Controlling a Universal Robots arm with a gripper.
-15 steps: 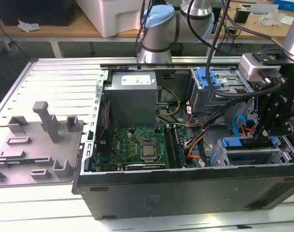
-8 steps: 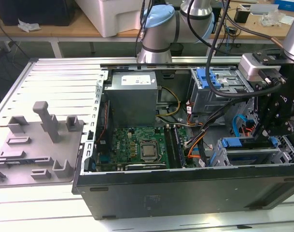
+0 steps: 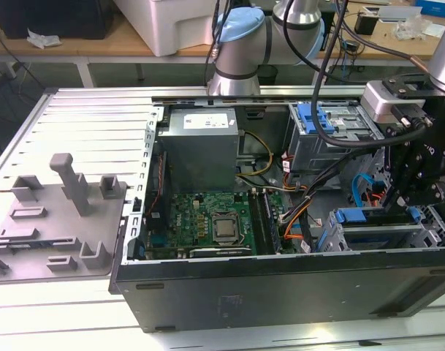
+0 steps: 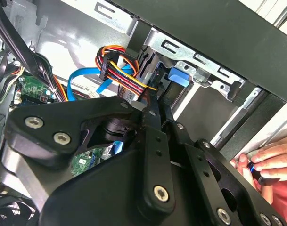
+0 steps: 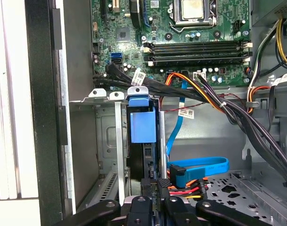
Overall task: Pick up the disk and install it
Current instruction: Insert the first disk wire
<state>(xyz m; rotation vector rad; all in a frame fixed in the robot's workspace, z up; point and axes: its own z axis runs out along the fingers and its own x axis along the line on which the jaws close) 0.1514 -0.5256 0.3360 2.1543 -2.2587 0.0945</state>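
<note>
Install step in hand. Tool (image 3: 411, 191) low inside case (image 3: 280, 281), over drive bay (image 5: 112, 141). Disk (image 5: 142, 136) seated on edge in bay, right at tool tips. Tool grip: cannot tell. Next move calls, I'd judge, for straight, gentle seating.

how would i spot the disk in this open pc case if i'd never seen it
Start at the open computer case and go to its drive cage, in the corner at the exterior view's right, under the black gripper. The disk stands on edge in a cage slot there. Its blue plastic carrier tab sets it apart from the bare metal slots alongside and the loose blue ribbon cable.
</note>
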